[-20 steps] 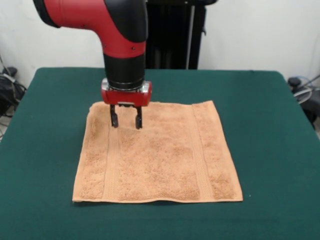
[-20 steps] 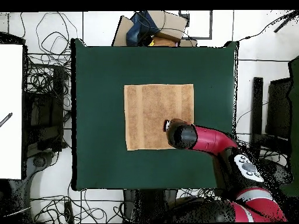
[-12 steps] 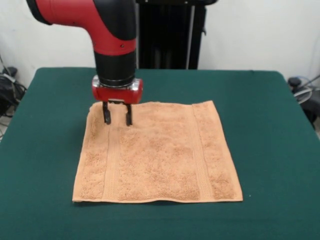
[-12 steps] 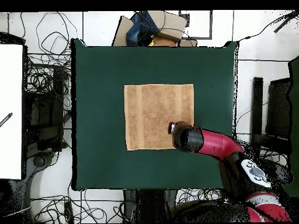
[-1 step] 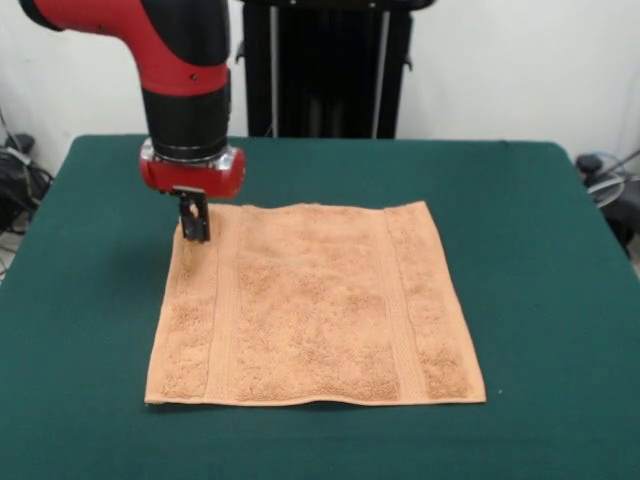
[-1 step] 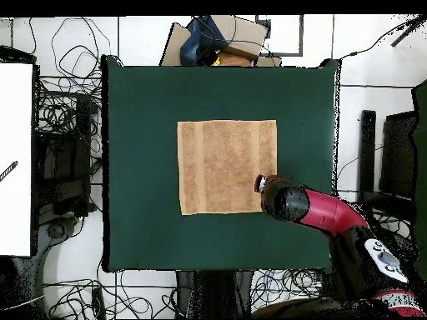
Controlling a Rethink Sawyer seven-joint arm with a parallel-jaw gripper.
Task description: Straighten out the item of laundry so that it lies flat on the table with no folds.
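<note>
The item of laundry [image 5: 315, 305] is a light orange-tan towel with two woven stripes, spread nearly flat in the middle of the green table [image 5: 520, 220]. In the front view my gripper [image 5: 194, 228] hangs at the towel's far left corner, low over it, and that corner is hidden behind it. Its tips read as one dark mass, for it is closed. In the overhead view the towel [image 6: 221, 167] is a neat square, and the arm's red and black head [image 6: 288, 202] covers its lower right corner. Only a bit of the gripper [image 6: 259, 181] shows there.
The table [image 6: 142, 100] has wide bare margins around the towel. A black stand [image 5: 330, 70] rises behind the far edge. In the overhead view, cables [image 6: 62, 108] and boxes [image 6: 221, 37] lie on the floor around the table, and a white panel [image 6: 17, 158] is at the left.
The arm has swung left in the front view, carrying the gripper from the towel's left stripe to its far left corner. Its two separate fingers now show as one dark mass. The towel has not moved.
</note>
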